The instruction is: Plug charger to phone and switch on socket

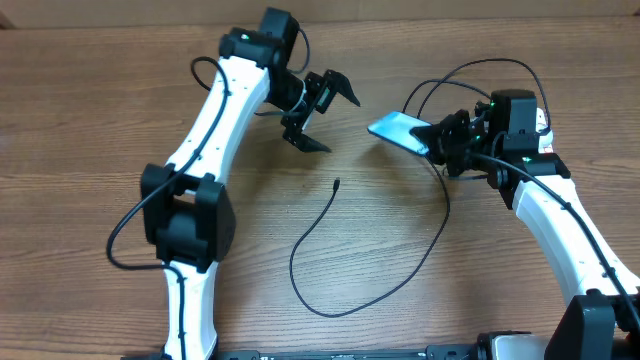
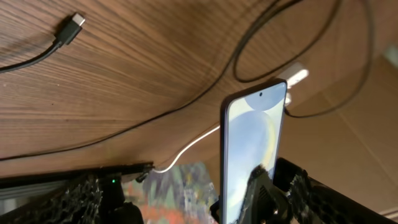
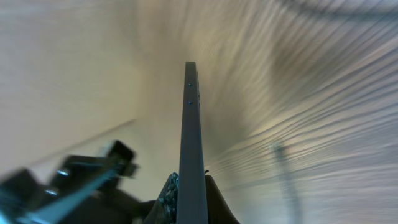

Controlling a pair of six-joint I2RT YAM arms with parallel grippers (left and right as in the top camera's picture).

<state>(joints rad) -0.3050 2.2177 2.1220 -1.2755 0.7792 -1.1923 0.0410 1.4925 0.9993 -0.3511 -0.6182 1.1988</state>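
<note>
Left claw (image 1: 338, 124) spread wide — right claw (image 1: 437, 141) clamps phone (image 1: 397, 129) | wood-grain table (image 1: 90, 110) — charger (image 1: 334, 186) lying loose

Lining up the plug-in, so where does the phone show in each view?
Overhead: phone upper right of centre, screen up.
Left wrist: right of centre, upright, screen facing the camera.
Right wrist: centre, seen edge-on as a thin bar.
Shared landmark: the right tool clamped on its end.
</note>
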